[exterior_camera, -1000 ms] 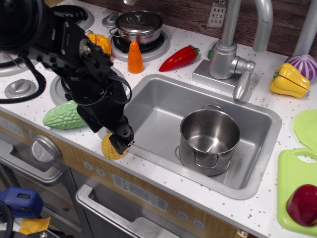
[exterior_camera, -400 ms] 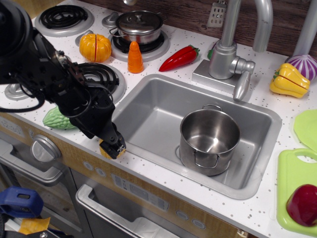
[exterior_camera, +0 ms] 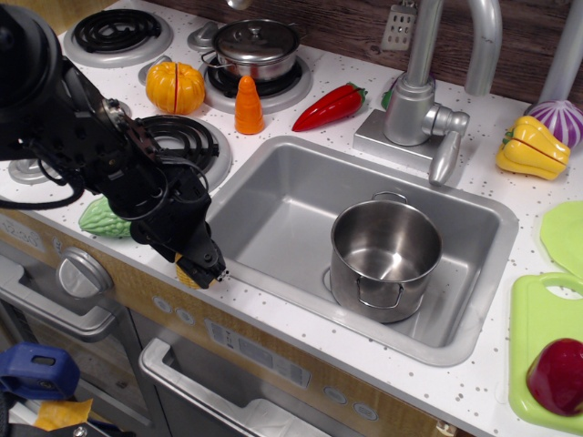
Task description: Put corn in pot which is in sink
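The corn (exterior_camera: 189, 271) is mostly hidden: only a small yellow ribbed sliver shows under the black gripper (exterior_camera: 202, 267), at the front edge of the white speckled counter (exterior_camera: 273, 309), at about nine o'clock from the sink (exterior_camera: 282, 196). The gripper's tips sit right on the corn and seem clamped around it, though the dark fingers blur together and the exact grip is hard to make out. The arm (exterior_camera: 100, 146) is a mass of black links and cables running off the left edge, its upper part cut off.

One shiny steel pot (exterior_camera: 385, 255), a lidless cylinder with small loop handles, stands in the sink's right half, at about three o'clock from the corn and well apart from it. The sink is a grey rectangle with rounded corners.

A green bumpy gourd (exterior_camera: 103, 218) lies partly behind the arm. Farther up at twelve o'clock are one ribbed orange pumpkin (exterior_camera: 176, 86), one orange cone-shaped carrot (exterior_camera: 248, 105), one glossy red chili (exterior_camera: 330, 106), and one smaller lidded steel pot (exterior_camera: 258, 47) on a coil burner (exterior_camera: 187, 137). A grey faucet (exterior_camera: 421, 86) rises behind the sink, its top cut off. At the right sit a yellow pepper (exterior_camera: 532, 147), a purple onion (exterior_camera: 560, 118) cut by the edge, and a green board (exterior_camera: 537, 337) holding a dark red piece (exterior_camera: 557, 375), also cut off.
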You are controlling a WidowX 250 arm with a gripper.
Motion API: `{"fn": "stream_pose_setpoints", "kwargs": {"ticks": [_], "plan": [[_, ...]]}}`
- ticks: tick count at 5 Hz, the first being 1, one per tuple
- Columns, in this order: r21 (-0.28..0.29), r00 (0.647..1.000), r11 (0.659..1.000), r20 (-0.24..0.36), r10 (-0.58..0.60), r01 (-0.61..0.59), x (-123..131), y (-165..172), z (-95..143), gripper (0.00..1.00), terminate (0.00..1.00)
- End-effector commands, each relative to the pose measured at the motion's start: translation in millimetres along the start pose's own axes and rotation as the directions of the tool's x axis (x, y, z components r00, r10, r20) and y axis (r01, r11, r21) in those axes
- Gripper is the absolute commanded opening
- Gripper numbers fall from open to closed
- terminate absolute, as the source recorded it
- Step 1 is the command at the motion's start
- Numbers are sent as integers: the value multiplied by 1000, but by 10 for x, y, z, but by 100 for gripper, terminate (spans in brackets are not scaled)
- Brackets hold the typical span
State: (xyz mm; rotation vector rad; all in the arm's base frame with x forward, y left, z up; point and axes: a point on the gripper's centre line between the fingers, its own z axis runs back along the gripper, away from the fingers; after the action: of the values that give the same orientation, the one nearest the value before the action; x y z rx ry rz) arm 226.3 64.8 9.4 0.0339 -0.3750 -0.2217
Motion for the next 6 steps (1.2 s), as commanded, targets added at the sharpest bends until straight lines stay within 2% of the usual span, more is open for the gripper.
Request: {"fn": "stream_pose_setpoints", "kwargs": {"ticks": [1, 2, 3, 4, 6], "plan": [[42, 999, 999, 43, -26, 24, 183, -77, 198, 0, 0], [57, 998, 998, 53, -38, 35, 339, -164, 340, 0, 0], [34, 996, 999, 88, -30, 27, 580, -372, 333, 0, 0], [-6, 989, 999, 142, -31, 32, 787, -618, 203, 0, 0], [-29, 971, 991, 205, -121, 130, 1199, -946, 33, 0, 0]]}}
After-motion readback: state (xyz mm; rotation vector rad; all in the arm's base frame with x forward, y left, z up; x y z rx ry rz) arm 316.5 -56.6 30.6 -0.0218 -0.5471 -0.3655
